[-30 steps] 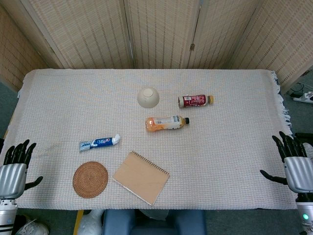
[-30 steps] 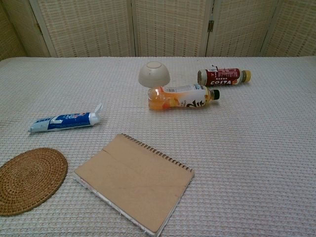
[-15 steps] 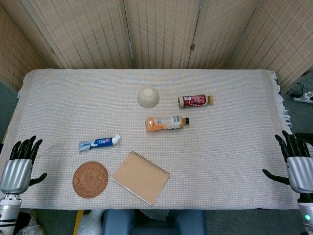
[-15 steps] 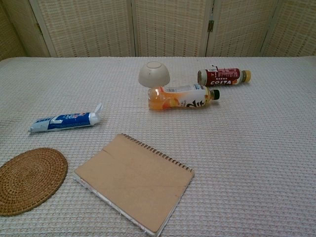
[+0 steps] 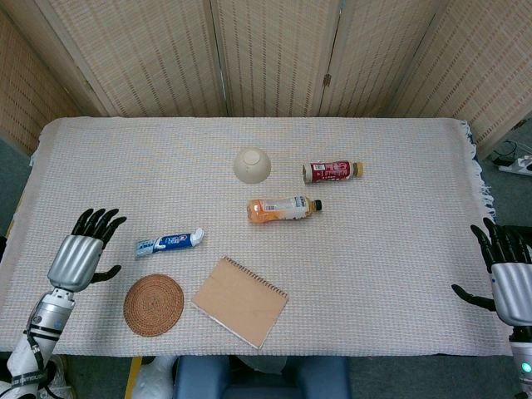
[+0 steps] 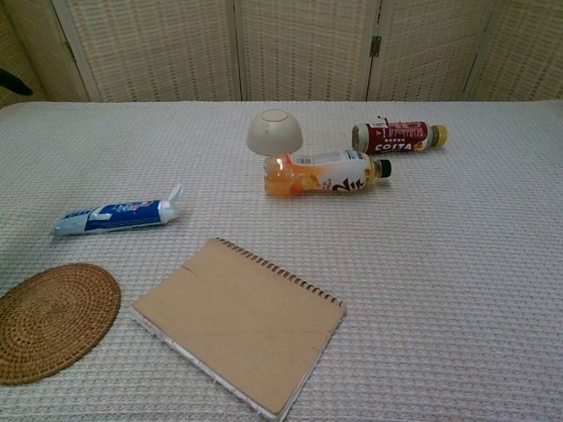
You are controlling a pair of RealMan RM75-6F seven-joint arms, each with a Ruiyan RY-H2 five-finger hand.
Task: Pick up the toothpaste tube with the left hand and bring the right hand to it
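The toothpaste tube [image 5: 169, 242] is seen lying flat on the white woven cloth [image 5: 391, 274], toward the near left of the table, its white cap end pointing right. No hand is in contact with it. The left hand [image 5: 81, 253] is held over the cloth just left of the tube, apart from it, with fingers spread and nothing grasped. In the chest view only a dark fingertip [image 6: 12, 83] is caught at the far left edge. The right hand [image 5: 509, 281] is seen at the near right edge of the table, well apart from the tube, fingers apart and empty.

A round woven coaster [image 5: 154, 304] is placed just near of the tube, and a spiral notebook [image 5: 240, 300] lies to the coaster's right. Farther off, an orange drink bottle [image 5: 283, 208] lies on its side at mid-table, with an upturned cream bowl [image 5: 251, 164] beyond it and a red-labelled bottle [image 5: 332, 171] to the bowl's right. Nothing is set between the left hand and the tube.
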